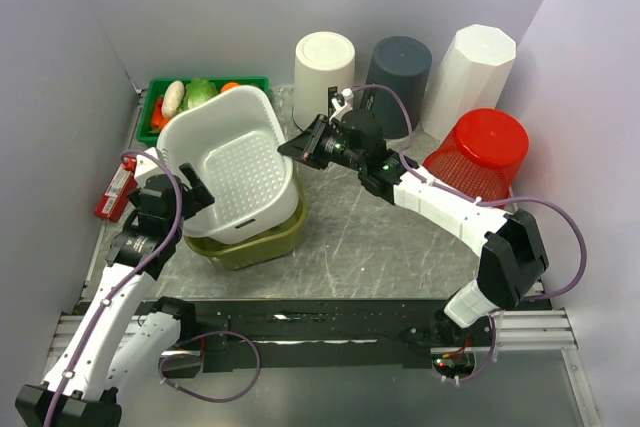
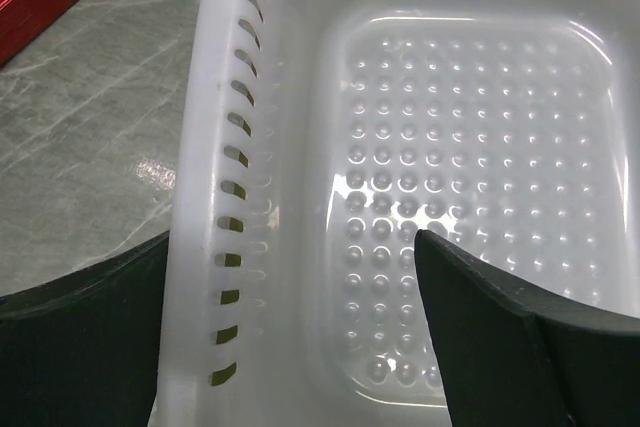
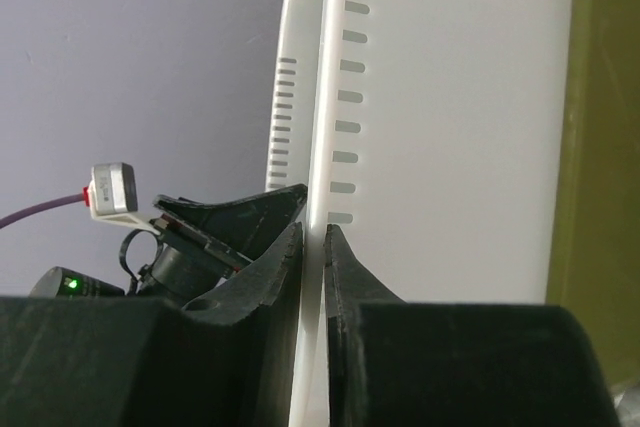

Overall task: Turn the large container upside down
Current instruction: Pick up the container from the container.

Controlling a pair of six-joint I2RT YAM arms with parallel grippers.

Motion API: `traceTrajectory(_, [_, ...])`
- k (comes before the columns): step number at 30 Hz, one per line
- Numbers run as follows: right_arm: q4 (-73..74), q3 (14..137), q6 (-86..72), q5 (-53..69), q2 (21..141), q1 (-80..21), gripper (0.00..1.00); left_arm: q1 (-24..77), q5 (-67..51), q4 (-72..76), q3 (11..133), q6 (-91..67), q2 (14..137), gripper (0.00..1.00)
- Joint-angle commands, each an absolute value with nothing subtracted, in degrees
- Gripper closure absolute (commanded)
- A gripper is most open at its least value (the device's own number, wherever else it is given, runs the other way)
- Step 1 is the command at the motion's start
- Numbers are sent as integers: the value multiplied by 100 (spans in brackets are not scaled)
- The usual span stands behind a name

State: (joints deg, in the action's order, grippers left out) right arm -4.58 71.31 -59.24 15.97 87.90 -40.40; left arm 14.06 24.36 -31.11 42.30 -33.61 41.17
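Note:
The large container (image 1: 230, 162) is a white tub with a dimpled floor and slotted rim. It stands tilted, nested in an olive tub (image 1: 250, 244), with its opening facing up and toward the camera. My right gripper (image 1: 298, 147) is shut on the container's right rim; in the right wrist view its gripper (image 3: 314, 229) pinches the thin white wall (image 3: 450, 127), with the olive tub (image 3: 600, 147) beside it. My left gripper (image 1: 190, 192) is open and straddles the container's left wall (image 2: 230, 197). One left fingertip (image 2: 450, 277) is inside the container and the other is outside.
A green tray of vegetables (image 1: 205, 87) sits at the back left, and a red box (image 1: 115, 192) lies by the left wall. Along the back stand upturned white (image 1: 325, 62), dark grey (image 1: 400, 67) and faceted white (image 1: 470, 67) containers. A red basket (image 1: 480, 152) stands to the right.

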Motion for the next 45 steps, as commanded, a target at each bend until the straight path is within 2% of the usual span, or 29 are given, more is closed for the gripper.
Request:
traceTrajectory(1, [-897,7629,-5783,1591,8446,-3955,100,1441,2399,-2900,4447,-3349,4131,4])
traceTrajectory(13, [-817,7699,-5739,1529,8411,-3850,100,1441,2926,-3094,4526,-3559,3956,4])
traceTrajectory(23, [-765,8024,-5651,1775,8499,-3858,100,1441,3507,-2866,4289,-3709,2480,4])
traceTrajectory(45, [-325,8596,-5194,1591,8139,-3850,100,1441,3489,-2918,4324,-3709,2566,4])
